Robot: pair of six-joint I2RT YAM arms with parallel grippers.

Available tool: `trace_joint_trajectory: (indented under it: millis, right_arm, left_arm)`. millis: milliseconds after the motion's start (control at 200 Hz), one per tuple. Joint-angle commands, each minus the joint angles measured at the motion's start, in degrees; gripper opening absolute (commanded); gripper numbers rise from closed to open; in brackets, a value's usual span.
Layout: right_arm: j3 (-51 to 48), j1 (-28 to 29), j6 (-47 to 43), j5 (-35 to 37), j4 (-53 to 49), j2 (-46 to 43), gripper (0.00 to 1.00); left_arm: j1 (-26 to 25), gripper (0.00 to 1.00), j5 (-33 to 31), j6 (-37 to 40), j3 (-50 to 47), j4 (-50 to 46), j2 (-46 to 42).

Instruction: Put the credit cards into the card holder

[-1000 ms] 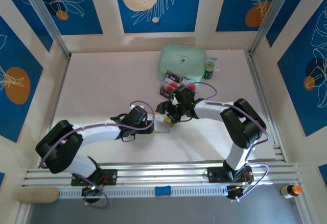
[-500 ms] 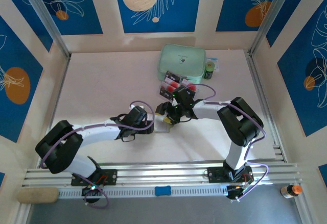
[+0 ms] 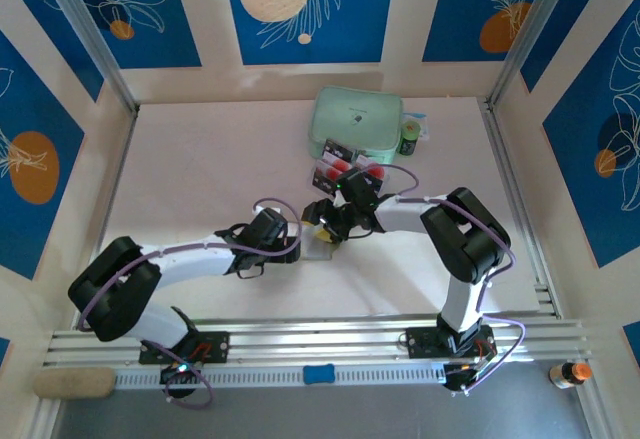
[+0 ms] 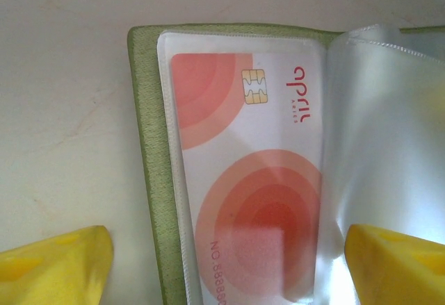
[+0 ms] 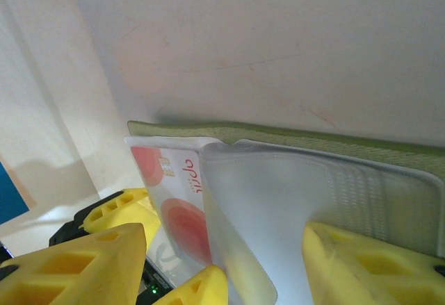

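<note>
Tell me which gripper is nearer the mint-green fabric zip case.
Right. The right gripper sits in front of the mint-green zip case; the left gripper is farther away, leftward.

top view looks down from behind — both wrist views hug the same open card holder.

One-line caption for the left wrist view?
Open left gripper over the card holder; one credit card sits in its clear sleeve.
</note>
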Motion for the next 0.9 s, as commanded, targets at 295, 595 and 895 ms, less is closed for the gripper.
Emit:
trace_joint_trajectory:
  millis: [295,595,895]
  right_arm:
    - [6.32,1.01,-5.14,-2.27,-8.29,-1.9,0.61]
    - [9.65,2.3,-4.38,-2.79,-9.09,-0.72,0.61]
    - [15.83,4.36,-3.0,-2.46,-9.84,4.53,0.64]
  left_arm:
    - [-0.11,0.89,-1.86,0.5,0.85,-3.57,-7.13]
    - [0.03,0.91,-4.53,-0.11,-1.32,-6.38,-15.91]
    - [0.76,0.92,-6.86,-0.9,-4.62,-9.72,-24.47]
